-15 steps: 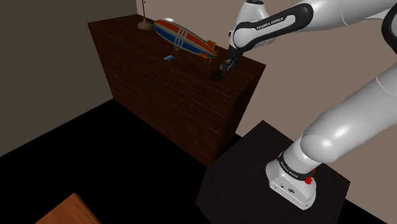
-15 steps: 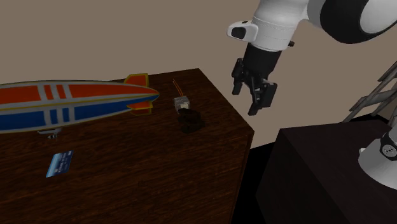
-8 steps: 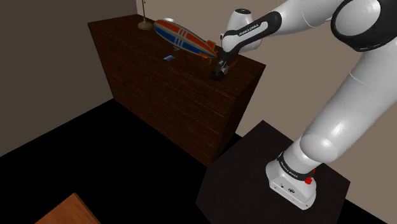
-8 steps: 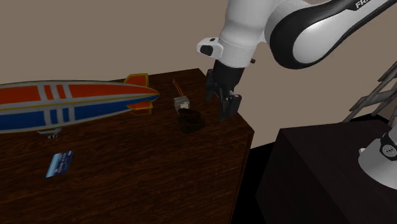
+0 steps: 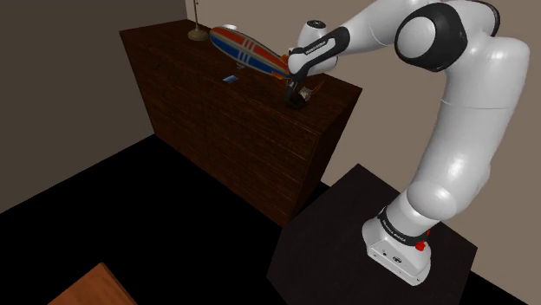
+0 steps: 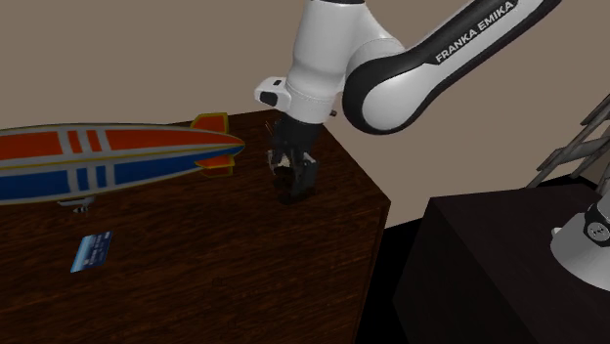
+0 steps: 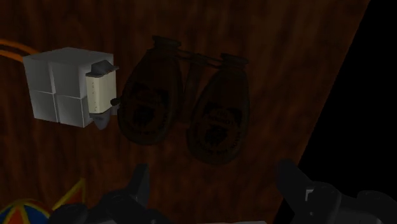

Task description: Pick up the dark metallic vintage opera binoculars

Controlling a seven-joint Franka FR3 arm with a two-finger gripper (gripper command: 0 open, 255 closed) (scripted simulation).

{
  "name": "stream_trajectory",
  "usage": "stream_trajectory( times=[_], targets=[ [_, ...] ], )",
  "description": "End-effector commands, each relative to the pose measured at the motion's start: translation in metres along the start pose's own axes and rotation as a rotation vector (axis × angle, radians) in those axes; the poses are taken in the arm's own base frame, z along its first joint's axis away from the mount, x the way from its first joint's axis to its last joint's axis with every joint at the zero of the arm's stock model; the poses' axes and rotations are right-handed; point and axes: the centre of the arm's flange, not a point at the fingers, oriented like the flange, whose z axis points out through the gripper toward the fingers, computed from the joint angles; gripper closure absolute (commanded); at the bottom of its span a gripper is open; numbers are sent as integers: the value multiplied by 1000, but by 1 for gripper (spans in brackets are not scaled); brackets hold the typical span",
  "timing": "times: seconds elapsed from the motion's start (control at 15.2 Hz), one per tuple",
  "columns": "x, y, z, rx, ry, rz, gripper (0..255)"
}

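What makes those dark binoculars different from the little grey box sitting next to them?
The opera binoculars are dark, almost blending into the wood; the grey box is pale, with a cream part on one side. The binoculars are two rounded barrels joined by a bridge; the box is a cube. An orange wire leads off the box; the binoculars have none. Both rest close together on the dark wooden cabinet top.

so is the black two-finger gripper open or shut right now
Open. In the wrist view the black two-finger gripper has its fingers standing apart, the dark twin-barrelled binoculars untouched beyond them.
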Motion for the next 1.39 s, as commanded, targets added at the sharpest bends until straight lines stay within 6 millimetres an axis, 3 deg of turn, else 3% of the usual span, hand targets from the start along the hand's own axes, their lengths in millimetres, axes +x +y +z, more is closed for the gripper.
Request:
stream_trajectory(
  times=[0.0, 0.4, 0.53, 0.59, 1.19, 1.32],
  targets=[
    [6, 2, 10, -4, 5, -9, 0],
    [-1, -5, 43, -4, 5, -9, 0],
    [-1, -5, 43, -4, 5, -9, 0],
    [0, -6, 44, -4, 5, -9, 255],
    [-1, -5, 43, -4, 5, -9, 255],
    [1, -3, 33, -4, 5, -9, 255]
  ],
)
